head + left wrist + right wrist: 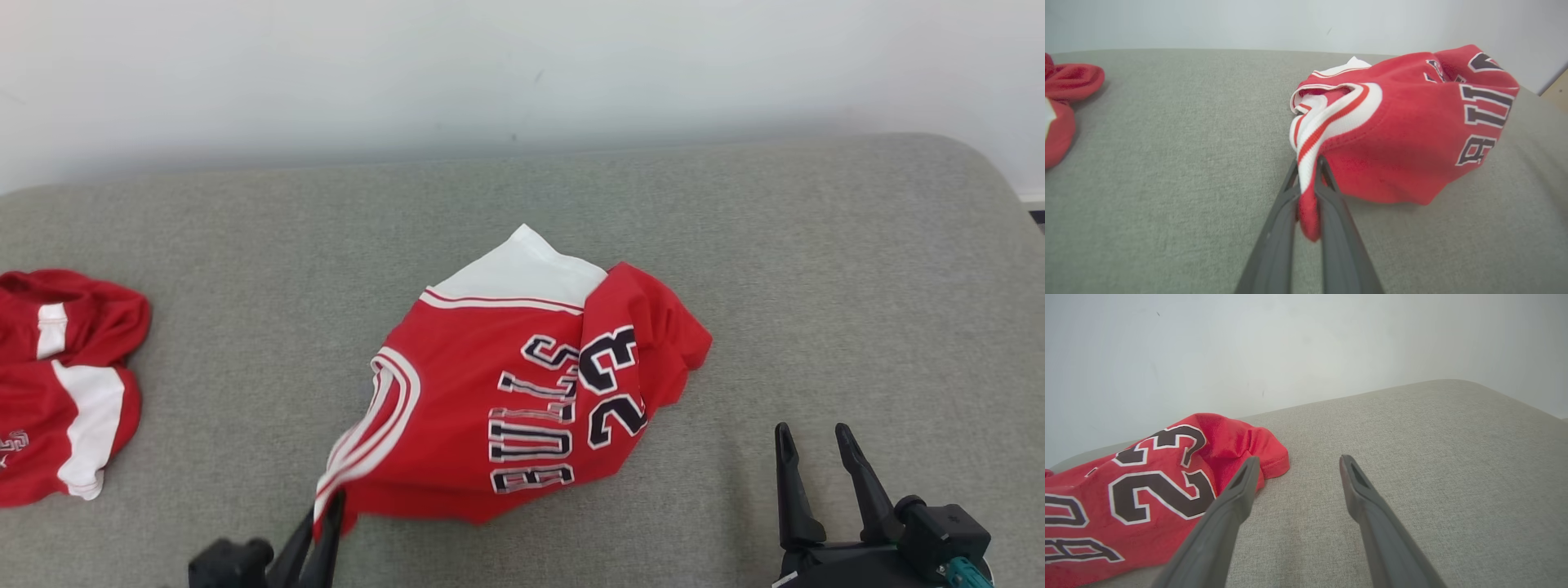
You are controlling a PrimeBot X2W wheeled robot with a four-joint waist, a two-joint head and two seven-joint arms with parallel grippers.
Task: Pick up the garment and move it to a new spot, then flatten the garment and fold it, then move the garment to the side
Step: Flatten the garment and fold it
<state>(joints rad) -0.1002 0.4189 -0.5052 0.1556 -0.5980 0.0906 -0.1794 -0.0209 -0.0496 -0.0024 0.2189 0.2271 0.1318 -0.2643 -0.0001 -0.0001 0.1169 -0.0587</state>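
While my left gripper [1307, 163] pinches the jersey [522, 392] by its striped trim at the near left corner, I see the rest crumpled mid-cushion [816, 245]. My right gripper [812, 430] hovers spread wide at near right, apart from it. Another red garment [65, 384] lies well left.

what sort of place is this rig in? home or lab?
Indoors, probably a home-style or mock bedroom setup; can't tell which. A grey upholstered surface like a bed or sofa sits against a plain white wall, with a red jersey and another red-and-white garment lying on it.
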